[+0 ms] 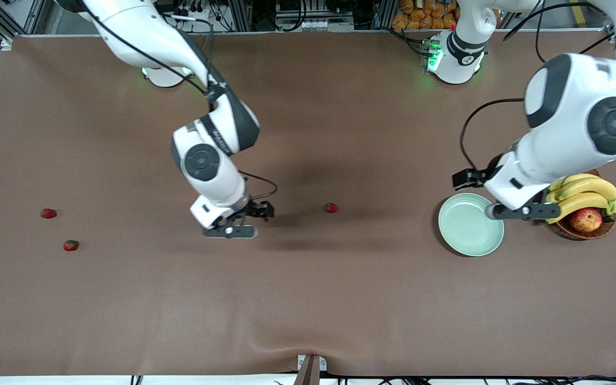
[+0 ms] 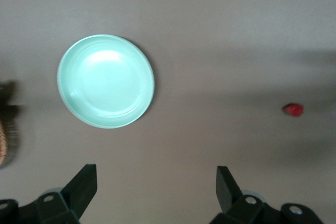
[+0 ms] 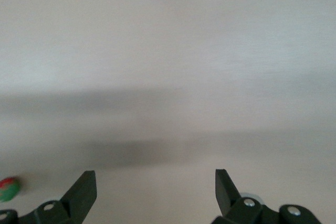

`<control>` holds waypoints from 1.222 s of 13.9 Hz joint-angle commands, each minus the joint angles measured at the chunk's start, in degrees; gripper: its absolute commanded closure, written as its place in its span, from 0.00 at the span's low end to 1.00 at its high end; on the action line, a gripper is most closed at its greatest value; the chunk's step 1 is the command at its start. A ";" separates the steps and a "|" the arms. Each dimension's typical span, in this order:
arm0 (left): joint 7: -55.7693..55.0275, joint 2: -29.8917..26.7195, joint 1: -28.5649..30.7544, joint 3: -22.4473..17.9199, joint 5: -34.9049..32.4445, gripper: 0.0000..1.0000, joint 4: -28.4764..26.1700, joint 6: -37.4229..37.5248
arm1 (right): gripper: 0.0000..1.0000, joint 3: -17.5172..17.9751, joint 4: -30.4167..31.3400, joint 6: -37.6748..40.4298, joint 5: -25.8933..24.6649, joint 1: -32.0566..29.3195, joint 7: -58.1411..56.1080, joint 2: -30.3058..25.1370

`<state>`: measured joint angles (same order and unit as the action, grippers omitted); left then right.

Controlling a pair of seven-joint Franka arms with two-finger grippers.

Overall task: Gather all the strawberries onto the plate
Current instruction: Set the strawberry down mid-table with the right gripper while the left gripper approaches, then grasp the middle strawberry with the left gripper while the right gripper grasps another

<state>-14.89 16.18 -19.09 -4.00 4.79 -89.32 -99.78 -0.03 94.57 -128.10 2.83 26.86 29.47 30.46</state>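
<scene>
Three small red strawberries [image 1: 331, 207] on bare table; mint plate [image 1: 468, 227] unfilled.
Both grippers, right [image 1: 231, 231] and left [image 1: 519, 212], spread wide, gripping nothing, strawberries apart from fingers.

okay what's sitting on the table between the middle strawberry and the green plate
Nothing: in the front view the stretch of brown table between the middle strawberry and the plate is bare. The left wrist view shows the same.

A wide brown table [image 1: 340, 299] under even light, with metal framing [image 1: 265, 13] along its robot-side edge.
</scene>
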 commanded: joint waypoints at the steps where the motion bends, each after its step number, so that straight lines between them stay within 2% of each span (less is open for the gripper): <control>1: -4.08 2.88 -4.45 -0.66 1.01 0.00 1.34 -4.00 | 0.00 1.00 9.04 -1.01 -3.61 -4.96 -1.68 -6.89; 5: -5.15 8.33 -8.06 -0.57 1.01 0.00 5.81 -5.51 | 0.00 1.17 11.78 -0.75 -3.80 -17.07 -22.03 -9.10; 9: -4.89 12.37 -11.05 -0.49 1.71 0.00 6.35 -9.63 | 0.00 1.17 14.50 -0.66 -3.80 -28.33 -39.98 -8.84; 17: -9.26 20.02 -16.93 -0.31 5.40 0.00 6.26 -19.03 | 0.00 1.00 18.37 -1.19 -4.24 -43.55 -70.47 -7.18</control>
<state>-21.65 34.00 -34.15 -3.86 8.96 -84.69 -117.27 -0.27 111.51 -128.28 -0.41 -13.22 -34.66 23.61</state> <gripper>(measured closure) 0.000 0.000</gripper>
